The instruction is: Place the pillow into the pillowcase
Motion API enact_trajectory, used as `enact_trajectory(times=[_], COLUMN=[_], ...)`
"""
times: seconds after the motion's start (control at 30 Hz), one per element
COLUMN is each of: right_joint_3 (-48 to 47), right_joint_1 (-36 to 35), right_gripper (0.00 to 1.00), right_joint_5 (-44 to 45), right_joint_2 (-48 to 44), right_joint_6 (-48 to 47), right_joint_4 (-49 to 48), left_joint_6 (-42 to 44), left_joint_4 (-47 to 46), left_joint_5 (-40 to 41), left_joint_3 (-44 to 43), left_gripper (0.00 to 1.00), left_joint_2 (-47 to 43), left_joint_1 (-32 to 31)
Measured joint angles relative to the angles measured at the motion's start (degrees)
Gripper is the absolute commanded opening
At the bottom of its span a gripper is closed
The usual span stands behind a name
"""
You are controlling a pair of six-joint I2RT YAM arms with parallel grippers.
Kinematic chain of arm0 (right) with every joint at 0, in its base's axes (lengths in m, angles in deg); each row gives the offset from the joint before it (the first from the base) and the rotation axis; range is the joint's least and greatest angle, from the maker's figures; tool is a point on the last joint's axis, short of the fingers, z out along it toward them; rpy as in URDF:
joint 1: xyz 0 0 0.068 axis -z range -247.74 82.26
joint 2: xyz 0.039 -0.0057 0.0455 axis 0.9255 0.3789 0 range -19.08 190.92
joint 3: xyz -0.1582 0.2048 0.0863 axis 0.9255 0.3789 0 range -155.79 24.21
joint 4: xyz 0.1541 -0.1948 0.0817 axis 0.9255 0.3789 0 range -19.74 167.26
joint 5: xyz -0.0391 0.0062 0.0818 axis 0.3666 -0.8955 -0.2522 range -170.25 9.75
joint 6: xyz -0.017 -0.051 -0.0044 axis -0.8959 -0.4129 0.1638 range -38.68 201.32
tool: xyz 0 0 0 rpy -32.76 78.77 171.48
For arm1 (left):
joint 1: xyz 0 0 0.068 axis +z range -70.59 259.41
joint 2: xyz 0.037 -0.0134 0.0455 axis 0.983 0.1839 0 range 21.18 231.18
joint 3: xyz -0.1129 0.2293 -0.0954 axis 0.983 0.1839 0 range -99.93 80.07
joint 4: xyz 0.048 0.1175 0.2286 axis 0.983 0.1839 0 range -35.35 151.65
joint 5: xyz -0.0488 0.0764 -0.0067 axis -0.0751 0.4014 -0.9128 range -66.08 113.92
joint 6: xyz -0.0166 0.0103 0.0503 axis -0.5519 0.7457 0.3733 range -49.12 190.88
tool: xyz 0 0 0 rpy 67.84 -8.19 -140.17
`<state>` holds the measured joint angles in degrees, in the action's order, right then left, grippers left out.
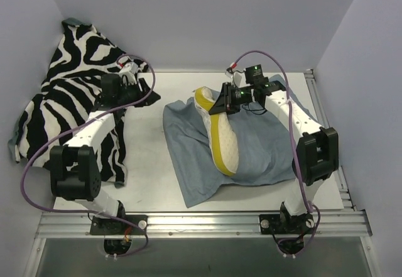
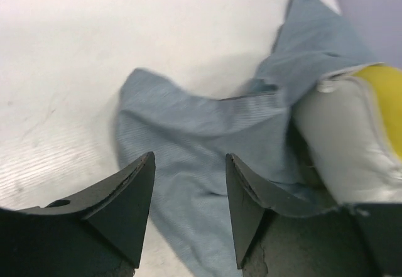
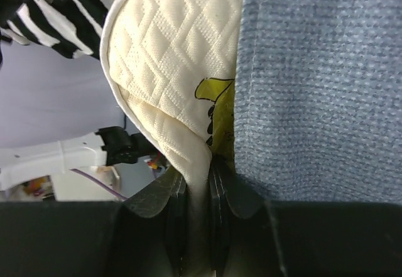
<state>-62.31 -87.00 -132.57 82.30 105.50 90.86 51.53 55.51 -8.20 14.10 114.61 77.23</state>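
Note:
The cream quilted pillow [image 1: 221, 135] with its yellow edge lies tilted on the grey-blue pillowcase [image 1: 257, 154] at the table's middle. My right gripper [image 1: 218, 106] is at the pillow's far end, shut on a fold of its cream edge [image 3: 200, 170]; the pillowcase [image 3: 320, 88] hangs right beside it. My left gripper [image 1: 152, 95] hovers left of the pillowcase's far left corner, open and holding nothing. In the left wrist view its fingers [image 2: 129, 208] frame the crumpled corner of the pillowcase [image 2: 188, 132], with the pillow [image 2: 345, 145] to the right.
A black-and-white zebra-print cloth [image 1: 69, 101] is heaped at the far left, under the left arm. Grey walls close the back and sides. A metal rail [image 1: 201, 223] runs along the near edge by the arm bases.

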Motion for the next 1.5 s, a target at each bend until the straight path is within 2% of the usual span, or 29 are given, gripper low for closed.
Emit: enact_trajectory(times=[0.1, 0.2, 0.33, 0.43, 0.5, 0.63, 0.77, 0.87, 0.9, 0.93, 1.0, 1.03, 1.13, 1.33, 1.5], right_joint_3=[1.0, 3.3, 5.8, 7.3, 8.5, 12.3, 14.5, 15.0, 15.0, 15.0, 15.0, 15.0, 15.4, 12.0, 10.6], right_joint_1=[0.1, 0.5, 1.0, 1.5, 1.7, 2.0, 2.6, 2.5, 2.5, 2.5, 2.5, 2.7, 3.9, 6.9, 5.1], right_gripper=[0.0, 0.0, 0.0, 0.0, 0.0, 0.0, 0.0, 0.0, 0.0, 0.0, 0.0, 0.0, 0.0, 0.0, 0.0], right_joint_5=[-2.5, -5.5, -7.6, -8.8, -9.3, -9.8, -9.1, -8.5, -8.5, -8.5, -8.7, -8.7, -8.7, -3.2, 1.6], right_joint_2=[0.6, 0.5, 0.5, 0.5, 0.4, 0.1, 0.0, -0.1, -0.2, -0.4, -0.9, -1.4, -3.5, -5.4, -2.7], right_joint_6=[5.2, 11.5, 18.4, 23.5, 27.2, 37.0, 43.6, 46.8, 47.5, 48.1, 48.6, 48.5, 44.9, 19.9, 5.4], right_joint_4=[-3.0, -9.2, -15.1, -19.8, -23.3, -33.3, -38.9, -40.7, -41.0, -41.1, -40.9, -40.5, -36.4, -11.6, -0.1], left_joint_6=[-3.5, -7.4, -11.9, -15.3, -17.0, -19.2, -20.3, -21.0, -21.1, -21.1, -20.6, -20.1, -18.0, -11.8, -7.9], left_joint_4=[-3.5, -7.5, -12.1, -16.2, -19.3, -25.8, -32.9, -35.1, -35.0, -34.7, -33.5, -32.5, -30.1, -20.1, -13.5], left_joint_5=[1.0, 1.6, 2.2, 3.8, 5.9, 10.3, 15.2, 18.5, 19.6, 20.8, 22.3, 22.6, 22.5, 20.2, 15.3], left_joint_3=[3.3, 7.7, 12.7, 13.2, 12.9, 10.4, 9.8, 8.3, 7.3, 6.0, 3.6, 2.7, 2.1, 3.9, 3.9], left_gripper=[0.57, 0.6, 0.68, 0.75, 0.82, 0.87, 0.89, 0.82, 0.73, 0.54, 0.37, 0.22, 0.17, 0.15, 0.03], left_joint_2=[-6.4, -8.3, -3.0, 3.0, 5.9, 11.3, 15.7, 19.1, 20.3, 21.8, 23.8, 24.3, 24.0, 17.8, 12.2], left_joint_1=[-4.3, -12.0, -21.2, -25.5, -27.2, -29.7, -30.5, -31.0, -31.1, -31.2, -30.9, -30.7, -28.7, -18.3, -12.1])
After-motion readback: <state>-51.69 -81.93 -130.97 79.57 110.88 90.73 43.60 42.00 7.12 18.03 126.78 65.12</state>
